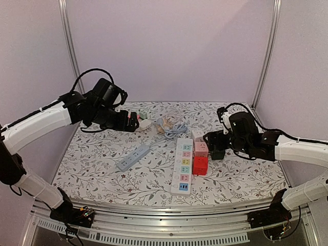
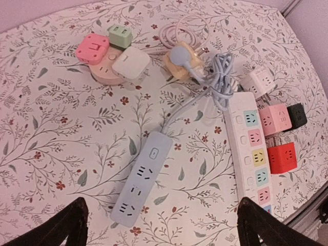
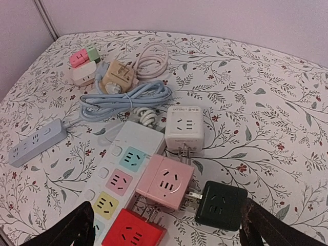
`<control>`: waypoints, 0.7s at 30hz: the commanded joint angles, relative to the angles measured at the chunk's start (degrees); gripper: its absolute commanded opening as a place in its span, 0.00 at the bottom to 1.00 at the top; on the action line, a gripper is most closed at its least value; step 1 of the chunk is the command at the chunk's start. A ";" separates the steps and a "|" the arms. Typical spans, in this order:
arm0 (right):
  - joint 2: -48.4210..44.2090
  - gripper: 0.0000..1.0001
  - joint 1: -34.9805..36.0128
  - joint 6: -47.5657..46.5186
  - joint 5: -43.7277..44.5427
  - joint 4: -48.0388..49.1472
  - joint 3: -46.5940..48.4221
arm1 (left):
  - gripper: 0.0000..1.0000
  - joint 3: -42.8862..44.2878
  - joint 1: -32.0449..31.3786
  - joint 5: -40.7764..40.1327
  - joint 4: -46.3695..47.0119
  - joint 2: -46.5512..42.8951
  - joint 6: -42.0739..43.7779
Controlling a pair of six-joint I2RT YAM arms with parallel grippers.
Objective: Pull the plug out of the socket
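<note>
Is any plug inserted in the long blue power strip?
No, the three sockets of the blue power strip all show empty in the left wrist view, with nothing plugged in.

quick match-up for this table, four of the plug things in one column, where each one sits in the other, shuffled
Things:
1 blue-grey strip
2 dark green cube
3 red cube
4 white cube

Places:
a right beside the pink cube, on its side away from the multicolour strip
b frontmost of the cubes
c by the multicolour strip's far end
d lying apart, sockets empty

Pairs: 1-d, 2-a, 3-b, 4-c
</note>
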 commanded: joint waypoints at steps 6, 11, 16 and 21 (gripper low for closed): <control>10.80 0.99 10.96 2.14 5.56 -13.00 15.47 | 1.00 -13.49 17.46 3.35 -0.71 -13.76 13.42; 20.07 0.99 11.37 3.39 6.40 -12.75 22.58 | 1.00 -19.84 18.76 2.38 1.05 -17.98 13.22; 29.13 0.98 11.59 4.00 9.56 -13.07 31.04 | 0.99 -20.05 18.87 5.57 1.89 -19.91 12.61; 35.20 0.98 12.08 3.70 14.71 -11.03 34.52 | 1.00 -20.96 18.83 4.10 1.33 -21.45 12.30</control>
